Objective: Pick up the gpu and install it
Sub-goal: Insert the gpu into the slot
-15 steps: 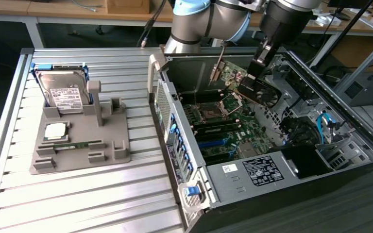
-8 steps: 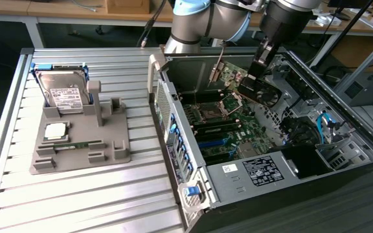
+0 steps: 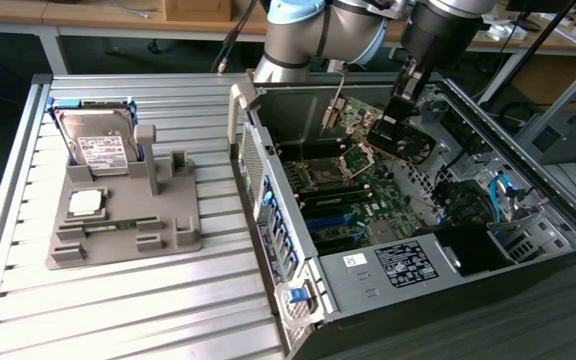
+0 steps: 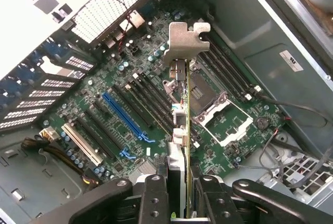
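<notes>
Both views: hand (image 4: 179, 185) pinches gpu (image 4: 182, 112); wrist sees it edge-on above motherboard (image 4: 119, 115) (exterior shows fan face (image 3: 413, 146)).

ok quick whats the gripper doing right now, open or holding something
gripper: closed on the gpu, holding it edge-on over the motherboard

High exterior view and close, seemingly downward wrist view share the motherboard (image 3: 368, 204) (image 4: 93, 86).

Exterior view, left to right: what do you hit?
hard drive → case side wall → processor socket → gpu → blue cable
</notes>
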Robot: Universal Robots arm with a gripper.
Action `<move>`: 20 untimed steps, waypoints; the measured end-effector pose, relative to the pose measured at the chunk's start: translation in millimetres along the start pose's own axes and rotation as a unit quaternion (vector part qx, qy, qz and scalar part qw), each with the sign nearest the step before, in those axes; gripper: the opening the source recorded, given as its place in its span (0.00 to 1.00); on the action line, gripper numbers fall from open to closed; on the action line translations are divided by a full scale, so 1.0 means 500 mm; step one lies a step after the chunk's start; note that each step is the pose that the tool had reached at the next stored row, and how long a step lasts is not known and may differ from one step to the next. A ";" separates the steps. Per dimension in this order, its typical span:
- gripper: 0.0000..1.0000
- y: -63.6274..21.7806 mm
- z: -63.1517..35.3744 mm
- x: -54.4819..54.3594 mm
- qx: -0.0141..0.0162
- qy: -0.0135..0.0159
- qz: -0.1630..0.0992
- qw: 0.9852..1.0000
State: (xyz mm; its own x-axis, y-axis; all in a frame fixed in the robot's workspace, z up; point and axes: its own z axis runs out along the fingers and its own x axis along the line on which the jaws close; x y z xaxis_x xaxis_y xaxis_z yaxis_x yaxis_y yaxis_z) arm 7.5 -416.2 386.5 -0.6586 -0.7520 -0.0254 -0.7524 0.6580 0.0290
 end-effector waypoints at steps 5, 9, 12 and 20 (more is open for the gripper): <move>0.27 0.000 0.000 0.000 0.000 0.001 -0.018 1.000; 0.27 0.000 0.000 0.000 -0.001 0.001 -0.032 0.999; 0.27 0.000 0.000 0.000 -0.001 0.001 -0.041 0.999; 0.27 0.000 0.000 0.000 -0.002 0.002 -0.067 0.998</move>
State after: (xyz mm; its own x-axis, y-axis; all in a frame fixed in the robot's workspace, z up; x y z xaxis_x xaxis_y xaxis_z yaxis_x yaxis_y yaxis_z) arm 7.5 -416.3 386.3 -0.5527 -0.8330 -0.0254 -0.8333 0.5520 0.0290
